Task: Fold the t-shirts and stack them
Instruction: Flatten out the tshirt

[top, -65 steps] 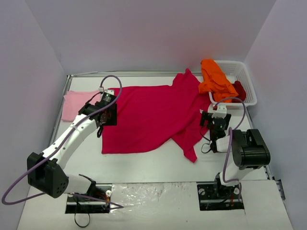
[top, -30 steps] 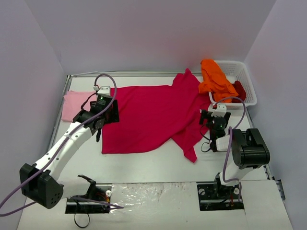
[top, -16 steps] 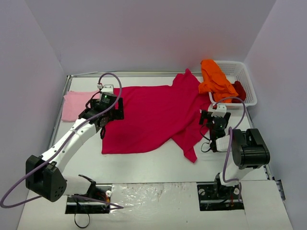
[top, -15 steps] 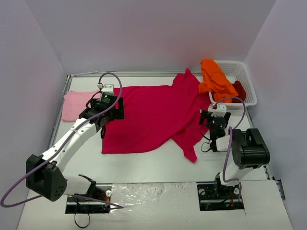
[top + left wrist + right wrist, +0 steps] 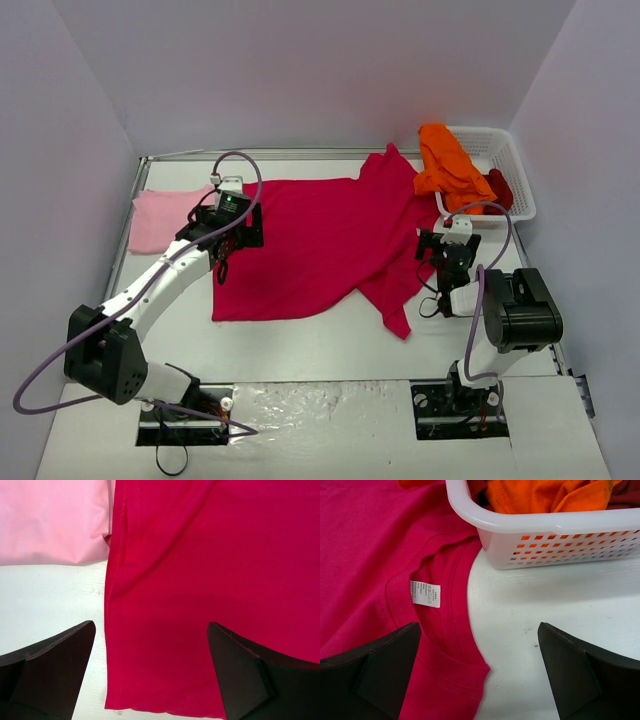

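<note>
Fold setup on crimson t-shirt (image 5: 310,245): left gripper (image 5: 151,630) spread empty over its side edge, right gripper (image 5: 479,630) spread empty by collar (image 5: 455,645); next I'd pinch both and fold, I reckon.

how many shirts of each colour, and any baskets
crimson shirt: 1
pink shirt: 1
orange shirt: 1
dark red shirt: 1
basket: 1
total: 5

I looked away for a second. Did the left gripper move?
Yes. The left gripper slid right, away from the pink shirt, farther over the big red shirt.
</note>
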Available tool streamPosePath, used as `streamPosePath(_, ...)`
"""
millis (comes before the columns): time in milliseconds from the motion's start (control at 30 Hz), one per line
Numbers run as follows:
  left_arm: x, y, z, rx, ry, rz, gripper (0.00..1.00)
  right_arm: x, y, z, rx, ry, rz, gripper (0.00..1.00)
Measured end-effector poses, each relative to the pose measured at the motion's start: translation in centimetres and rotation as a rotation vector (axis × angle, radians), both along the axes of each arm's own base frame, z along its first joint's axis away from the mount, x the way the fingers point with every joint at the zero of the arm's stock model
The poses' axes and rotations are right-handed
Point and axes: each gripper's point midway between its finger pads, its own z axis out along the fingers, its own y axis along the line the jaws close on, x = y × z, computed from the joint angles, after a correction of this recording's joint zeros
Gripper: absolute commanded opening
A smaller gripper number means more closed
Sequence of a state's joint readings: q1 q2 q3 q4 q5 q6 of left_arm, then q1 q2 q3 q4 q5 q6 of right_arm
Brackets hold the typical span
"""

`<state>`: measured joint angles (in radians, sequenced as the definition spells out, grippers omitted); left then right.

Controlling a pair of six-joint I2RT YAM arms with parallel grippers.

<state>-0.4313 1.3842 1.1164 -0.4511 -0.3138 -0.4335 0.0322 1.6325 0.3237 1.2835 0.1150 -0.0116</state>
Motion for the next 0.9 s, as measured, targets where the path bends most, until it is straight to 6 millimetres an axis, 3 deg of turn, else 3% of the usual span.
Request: streamPosePath(900, 0.8, -0.3, 1.7, -0.030, -0.031, 0.028, 0.94, 0.0, 0.0, 0.0, 0.000, 0.000, 0.000, 1.00)
